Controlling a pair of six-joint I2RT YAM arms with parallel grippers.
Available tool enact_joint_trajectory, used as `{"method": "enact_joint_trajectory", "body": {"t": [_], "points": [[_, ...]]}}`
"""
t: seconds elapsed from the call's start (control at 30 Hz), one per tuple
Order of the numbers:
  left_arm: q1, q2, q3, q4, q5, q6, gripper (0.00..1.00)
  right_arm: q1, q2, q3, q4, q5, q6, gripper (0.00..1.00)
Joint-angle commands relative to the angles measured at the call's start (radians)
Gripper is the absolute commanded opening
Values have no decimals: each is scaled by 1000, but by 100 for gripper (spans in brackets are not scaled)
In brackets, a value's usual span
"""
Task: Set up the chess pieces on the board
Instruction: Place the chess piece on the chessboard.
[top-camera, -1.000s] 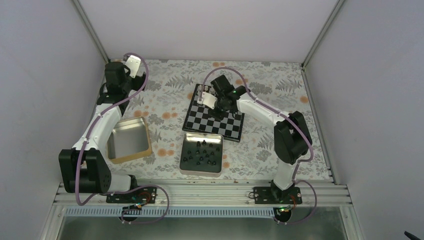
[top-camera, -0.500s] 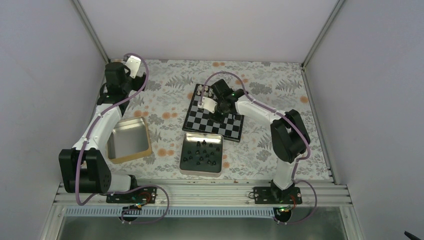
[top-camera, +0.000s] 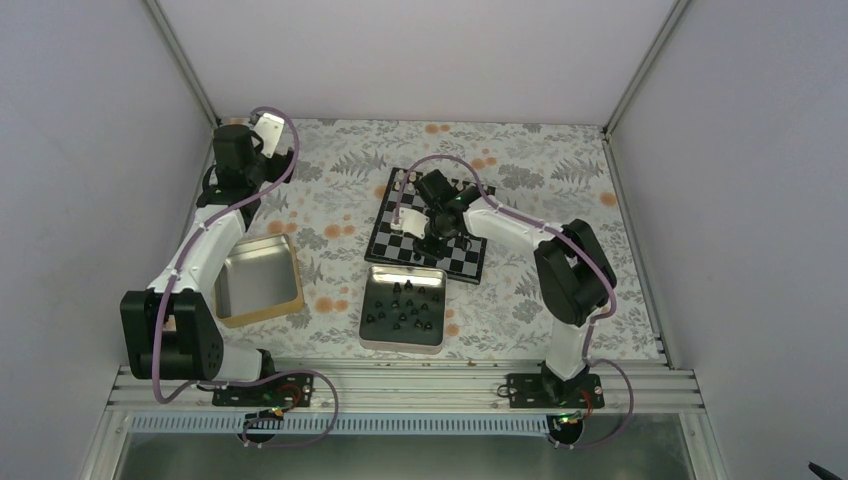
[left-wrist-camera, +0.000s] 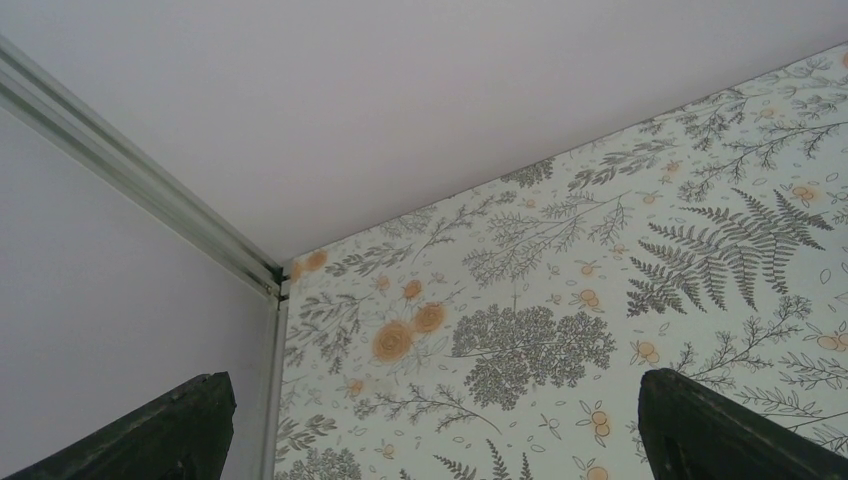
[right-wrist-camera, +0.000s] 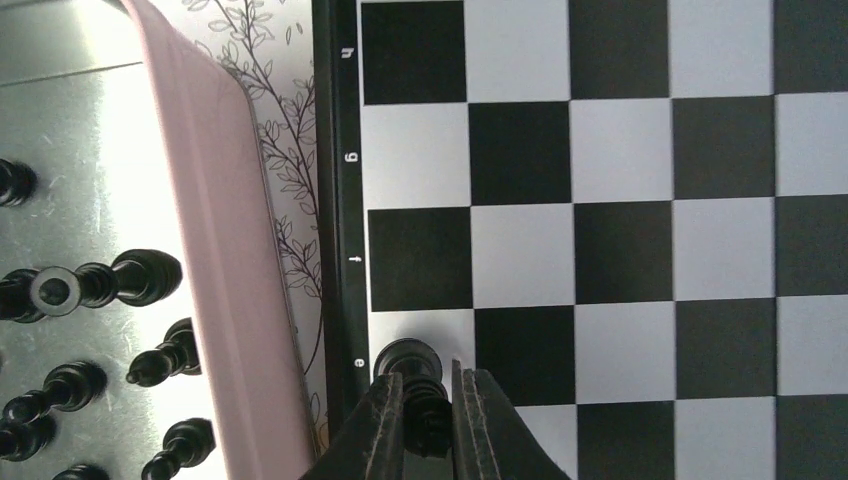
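My right gripper (right-wrist-camera: 428, 385) is shut on a small black chess piece (right-wrist-camera: 408, 357), whose round base rests on a white square in the board's (right-wrist-camera: 620, 250) edge row by the letter e. From above, the same gripper (top-camera: 432, 243) hangs over the near part of the board (top-camera: 465, 258). Several more black pieces (top-camera: 403, 308) lie in the silver tin (top-camera: 365, 322) just in front of the board, and some (right-wrist-camera: 130, 278) also show in the right wrist view. My left gripper (left-wrist-camera: 430, 430) is open and holds nothing, raised near the back left corner (top-camera: 265, 125).
Pale pieces (top-camera: 405, 177) stand along the board's far edge. A gold-rimmed tin (top-camera: 295, 270) sits at the left with nothing in it. The silver tin's pinkish rim (right-wrist-camera: 220, 250) runs close beside the board's border. Walls enclose the floral table on three sides.
My right gripper has moved a little from the middle of the board toward its near edge and come down, still holding the black piece. The left arm has barely shifted.
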Motion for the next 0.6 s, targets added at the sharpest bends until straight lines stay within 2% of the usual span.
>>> {"method": "enact_joint_trajectory", "body": {"t": [0.0,0.57], "points": [[7,11,0,20,-4,8,100,11,25,-14,-6,-24,-5,6],[6,25,5,20,-4,11,100,14,34,-17,-16,-22,-14,8]]}}
